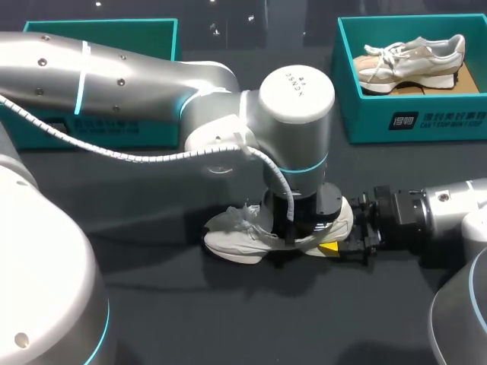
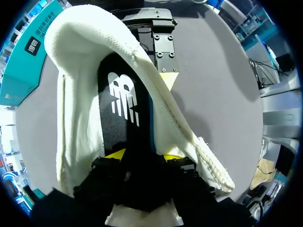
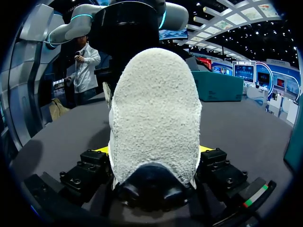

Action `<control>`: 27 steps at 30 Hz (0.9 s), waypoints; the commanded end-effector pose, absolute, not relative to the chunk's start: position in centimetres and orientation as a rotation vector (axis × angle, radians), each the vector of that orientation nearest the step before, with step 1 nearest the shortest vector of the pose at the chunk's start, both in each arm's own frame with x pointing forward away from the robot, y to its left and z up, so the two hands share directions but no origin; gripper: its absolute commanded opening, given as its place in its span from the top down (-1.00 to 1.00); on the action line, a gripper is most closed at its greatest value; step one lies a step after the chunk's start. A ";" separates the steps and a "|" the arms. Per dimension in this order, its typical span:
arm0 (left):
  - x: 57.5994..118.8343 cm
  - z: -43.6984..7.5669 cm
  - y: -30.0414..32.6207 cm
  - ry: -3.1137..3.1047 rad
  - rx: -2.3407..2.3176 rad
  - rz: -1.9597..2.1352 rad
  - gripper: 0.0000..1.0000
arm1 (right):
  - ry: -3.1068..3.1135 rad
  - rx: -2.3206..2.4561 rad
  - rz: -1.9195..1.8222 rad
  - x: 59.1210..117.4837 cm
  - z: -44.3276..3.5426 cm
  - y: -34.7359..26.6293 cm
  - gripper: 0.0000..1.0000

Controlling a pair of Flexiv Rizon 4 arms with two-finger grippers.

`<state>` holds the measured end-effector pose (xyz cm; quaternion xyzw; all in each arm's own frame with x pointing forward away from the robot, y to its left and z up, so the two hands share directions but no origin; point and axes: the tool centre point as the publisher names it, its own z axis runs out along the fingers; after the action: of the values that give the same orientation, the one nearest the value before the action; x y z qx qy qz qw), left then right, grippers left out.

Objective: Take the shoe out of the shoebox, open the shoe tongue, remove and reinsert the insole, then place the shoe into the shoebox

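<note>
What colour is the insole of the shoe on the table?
Insole: black with a white logo; best in left wrist view.

Robot lab or demo stand, prob.: big silver left arm (image 1: 114, 76) & right arm (image 1: 456, 205) at dark table (image 1: 228, 319) w/ teal left shoebox (image 1: 106, 125), right shoebox (image 1: 426, 122).
</note>
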<state>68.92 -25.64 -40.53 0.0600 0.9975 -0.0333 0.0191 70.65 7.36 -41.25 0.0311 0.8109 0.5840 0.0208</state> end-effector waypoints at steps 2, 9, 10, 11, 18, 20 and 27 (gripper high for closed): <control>69.4 -42.8 -26.4 3.058 0.142 -0.116 0.25 | 2.517 0.097 1.808 70.7 -41.1 7.4 1.00; 71.2 -42.6 -26.7 3.057 0.078 -0.112 0.65 | 2.517 0.097 1.808 70.7 -41.1 7.4 1.00; 71.5 -42.6 -26.7 3.059 0.069 -0.113 0.70 | 2.517 0.097 1.808 70.7 -41.1 7.4 1.00; 71.7 -42.5 -26.7 3.066 0.059 -0.112 0.78 | 2.517 0.097 1.808 70.7 -41.1 7.4 1.00; 72.2 -41.8 -26.2 3.085 0.027 -0.135 1.00 | 2.517 0.097 1.808 70.7 -41.1 7.4 1.00; 72.2 -41.6 -26.0 3.101 0.019 -0.148 1.00 | 2.517 0.097 1.808 70.7 -41.1 7.4 1.00; 72.1 -40.7 -25.3 3.156 0.010 -0.181 1.00 | 2.517 0.097 1.808 70.7 -41.1 7.4 1.00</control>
<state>70.66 -25.65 -40.16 0.0010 0.9986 -0.0529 0.0001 71.02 7.25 -41.17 0.0316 0.8104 0.5847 0.0199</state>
